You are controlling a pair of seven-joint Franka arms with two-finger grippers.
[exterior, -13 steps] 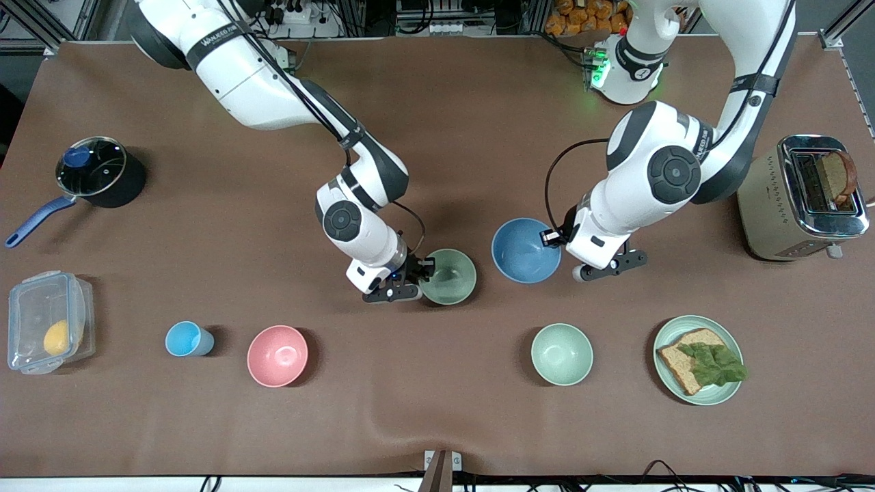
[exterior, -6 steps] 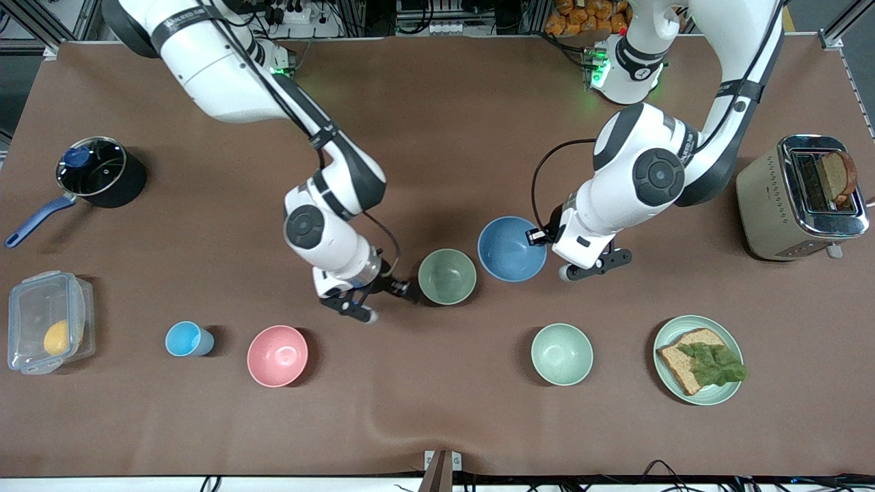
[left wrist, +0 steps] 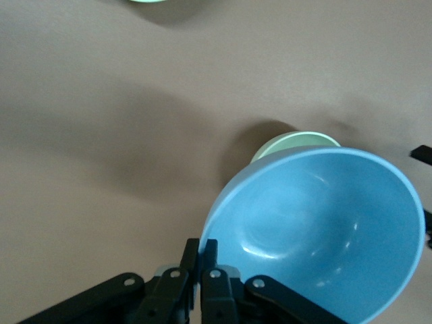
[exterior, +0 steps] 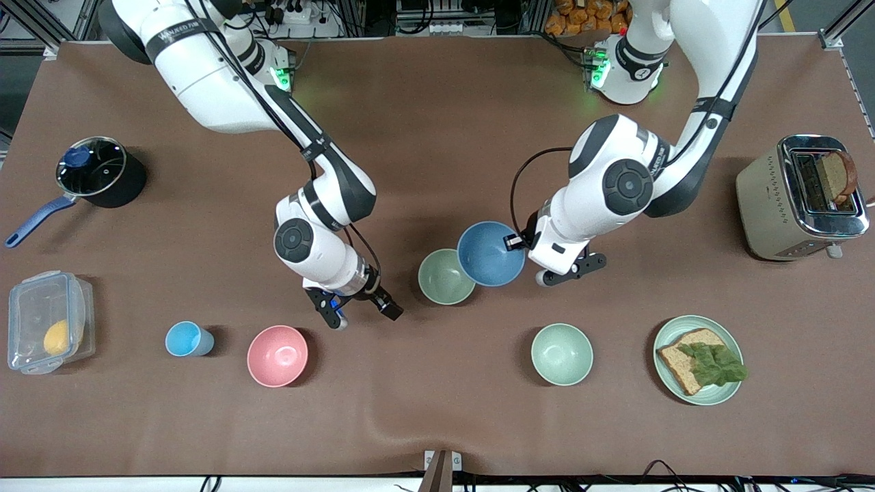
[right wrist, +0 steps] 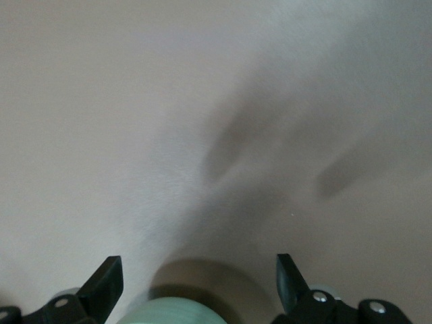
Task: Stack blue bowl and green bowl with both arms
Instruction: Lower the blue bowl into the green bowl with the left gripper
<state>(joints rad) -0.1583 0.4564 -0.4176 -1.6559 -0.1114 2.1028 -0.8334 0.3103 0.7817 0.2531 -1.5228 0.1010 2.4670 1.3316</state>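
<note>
The blue bowl (exterior: pixel 489 254) hangs tilted in my left gripper (exterior: pixel 521 241), which is shut on its rim. In the left wrist view the fingers pinch the blue bowl (left wrist: pixel 317 229) at my left gripper (left wrist: pixel 209 255). The bowl overlaps the edge of the sage green bowl (exterior: pixel 441 279), which stands on the table and shows past the blue rim in the left wrist view (left wrist: pixel 297 141). My right gripper (exterior: pixel 363 315) is open and empty, apart from the green bowl toward the right arm's end. In the right wrist view my right gripper (right wrist: pixel 196 283) has wide-spread fingers over a greenish rim.
Nearer the front camera stand a pink bowl (exterior: pixel 277 355), a small light-blue cup (exterior: pixel 188 339), a mint-green bowl (exterior: pixel 562 354) and a green plate (exterior: pixel 666 338) with bread. A toaster (exterior: pixel 796 198) is at the left arm's end. A pot (exterior: pixel 99 171) and a plastic box (exterior: pixel 44 321) are at the right arm's end.
My left gripper carried the blue bowl toward the green bowl until it overlaps its edge. My right gripper let go of the green bowl's rim and drew away toward the right arm's end.
</note>
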